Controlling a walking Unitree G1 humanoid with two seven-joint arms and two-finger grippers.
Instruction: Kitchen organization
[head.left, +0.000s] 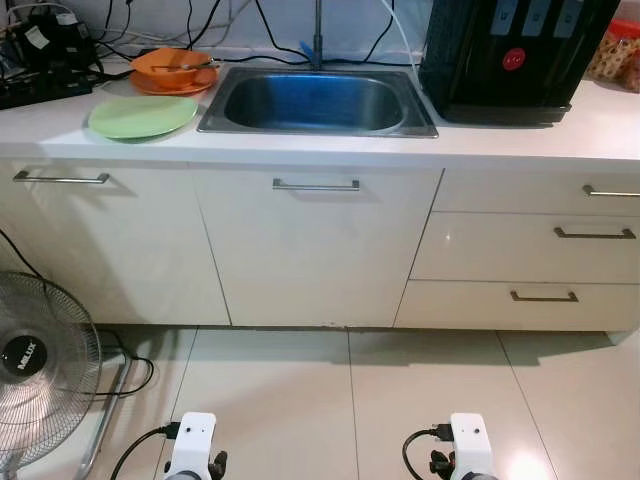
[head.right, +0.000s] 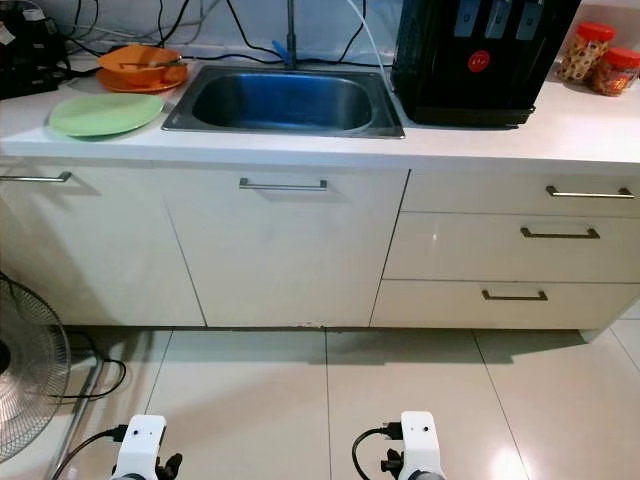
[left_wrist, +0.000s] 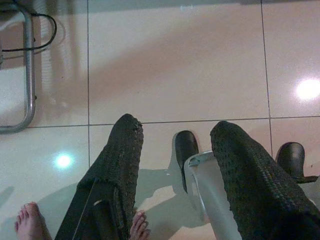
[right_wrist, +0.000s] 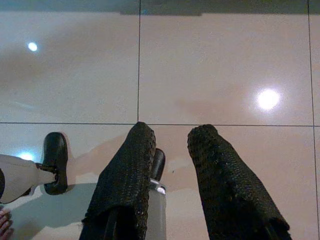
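Plates (head.left: 143, 116) and bowl (head.left: 173, 66) sit on counter (head.left: 520, 140) by sink (head.left: 315, 102), far from fingers | left gripper (left_wrist: 175, 131) spread, over floor | right gripper (right_wrist: 170, 135) spread, over floor

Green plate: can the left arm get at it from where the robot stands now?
Probably not yet. The green plate lies bare on the counter left of the sink, nothing over it, but the left gripper hangs low over the floor, back from the cabinets. It would likely need to step closer and raise the arm.

Green plate (head.left: 143, 116) flat on counter, orange bowl (head.left: 172, 66) on orange plate (head.left: 160, 87) behind
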